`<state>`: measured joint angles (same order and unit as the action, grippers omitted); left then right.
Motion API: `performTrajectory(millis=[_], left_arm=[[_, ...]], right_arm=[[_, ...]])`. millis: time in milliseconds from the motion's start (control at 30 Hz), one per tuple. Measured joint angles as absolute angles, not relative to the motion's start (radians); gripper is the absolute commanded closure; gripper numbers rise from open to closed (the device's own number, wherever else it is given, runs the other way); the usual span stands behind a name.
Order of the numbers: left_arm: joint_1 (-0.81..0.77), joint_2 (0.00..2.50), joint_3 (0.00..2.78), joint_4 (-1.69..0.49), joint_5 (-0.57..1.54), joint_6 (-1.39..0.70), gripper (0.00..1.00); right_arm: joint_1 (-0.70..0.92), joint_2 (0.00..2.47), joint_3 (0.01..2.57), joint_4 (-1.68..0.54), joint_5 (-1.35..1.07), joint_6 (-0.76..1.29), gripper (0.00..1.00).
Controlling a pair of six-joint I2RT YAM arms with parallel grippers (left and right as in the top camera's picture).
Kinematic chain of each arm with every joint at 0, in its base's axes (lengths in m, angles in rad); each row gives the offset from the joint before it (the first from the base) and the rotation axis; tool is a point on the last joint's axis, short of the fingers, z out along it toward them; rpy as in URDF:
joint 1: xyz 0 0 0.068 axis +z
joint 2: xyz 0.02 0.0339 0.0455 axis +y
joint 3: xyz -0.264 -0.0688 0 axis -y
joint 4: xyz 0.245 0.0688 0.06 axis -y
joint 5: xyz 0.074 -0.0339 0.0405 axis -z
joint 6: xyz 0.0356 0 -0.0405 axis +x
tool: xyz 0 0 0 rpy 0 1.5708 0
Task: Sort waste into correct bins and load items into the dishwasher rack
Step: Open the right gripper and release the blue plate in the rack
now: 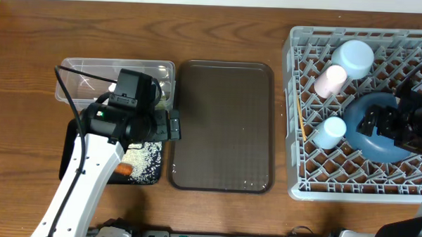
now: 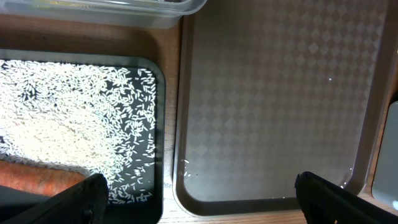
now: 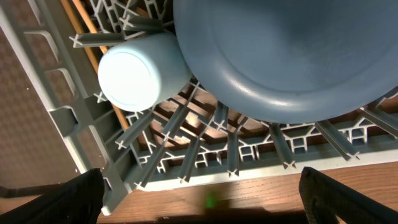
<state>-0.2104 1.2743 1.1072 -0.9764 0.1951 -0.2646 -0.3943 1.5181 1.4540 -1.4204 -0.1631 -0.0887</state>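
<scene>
Both left end effector and right end effector gape wide; rice and carrot share the lower-left black tray, likely as food waste.

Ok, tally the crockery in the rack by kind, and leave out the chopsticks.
cups: 2, the pink cup and the light-blue cup
bowl: 1
plate: 1
total: 4
</scene>
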Motion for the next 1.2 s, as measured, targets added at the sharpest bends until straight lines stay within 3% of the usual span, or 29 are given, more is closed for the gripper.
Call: performTrajectory(millis=[633, 900, 1200], left_arm=[[-0.21, 1.274, 1.108, -0.976, 0.195, -0.265, 0.02], [-0.21, 1.274, 1.108, -0.976, 0.195, -0.265, 0.02], [-0.21, 1.274, 1.107, -0.976, 0.195, -0.265, 0.02]], right_arm=[[-0.392, 1.483, 1.454, -1.42, -0.163, -0.089, 0.01], [-0.352, 1.247, 1.454, -1.42, -0.16, -0.09, 0.01], [-0.132, 0.96, 1.454, -1.421, -0.161, -0.092, 0.01]])
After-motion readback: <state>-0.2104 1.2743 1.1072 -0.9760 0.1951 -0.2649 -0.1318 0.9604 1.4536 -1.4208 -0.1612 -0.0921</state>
